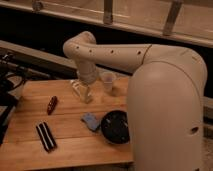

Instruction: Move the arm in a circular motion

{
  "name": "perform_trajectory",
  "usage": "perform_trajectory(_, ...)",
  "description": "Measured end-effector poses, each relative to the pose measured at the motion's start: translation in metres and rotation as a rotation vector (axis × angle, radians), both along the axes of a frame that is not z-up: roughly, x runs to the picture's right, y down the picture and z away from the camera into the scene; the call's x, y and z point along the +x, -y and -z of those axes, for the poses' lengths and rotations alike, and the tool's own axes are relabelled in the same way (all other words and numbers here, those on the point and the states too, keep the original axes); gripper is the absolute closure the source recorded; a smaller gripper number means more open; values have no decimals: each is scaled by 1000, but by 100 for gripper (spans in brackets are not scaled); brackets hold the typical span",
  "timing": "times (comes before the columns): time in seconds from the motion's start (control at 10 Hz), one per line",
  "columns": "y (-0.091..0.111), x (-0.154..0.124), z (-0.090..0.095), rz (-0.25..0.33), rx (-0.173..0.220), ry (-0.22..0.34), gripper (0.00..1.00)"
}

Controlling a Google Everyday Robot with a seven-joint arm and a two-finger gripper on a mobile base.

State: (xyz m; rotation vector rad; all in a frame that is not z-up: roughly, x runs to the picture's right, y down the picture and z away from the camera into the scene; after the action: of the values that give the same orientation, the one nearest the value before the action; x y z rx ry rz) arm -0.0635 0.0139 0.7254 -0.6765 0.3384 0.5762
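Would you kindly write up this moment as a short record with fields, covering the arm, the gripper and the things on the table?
table: wooden top
arm: cream-white, bent over the table's back edge
gripper: pale, pointing down at the back middle, beside the cup
cup: clear, upright, near the back edge
red item: picture-left, lying flat
black bar: front, picture-left
blue item: next to the black bowl
black bowl: front, by the arm's base

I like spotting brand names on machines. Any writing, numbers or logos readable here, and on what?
None readable.
The arm shows only small dark holes, no lettering.
The end effector, high over the wooden table beside the cup, bears no legible mark.
The red item and black bowl show none either.
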Motion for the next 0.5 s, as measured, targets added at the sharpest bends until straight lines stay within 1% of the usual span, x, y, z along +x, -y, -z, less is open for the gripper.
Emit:
perform_trajectory(0.2, -2, 0, 1, 6, -7, 6, 14)
perform_trajectory(0.4, -1, 17, 1, 9, -5, 0, 14)
perform_trajectory(0.5, -1, 14, 1, 10, -6, 6, 14)
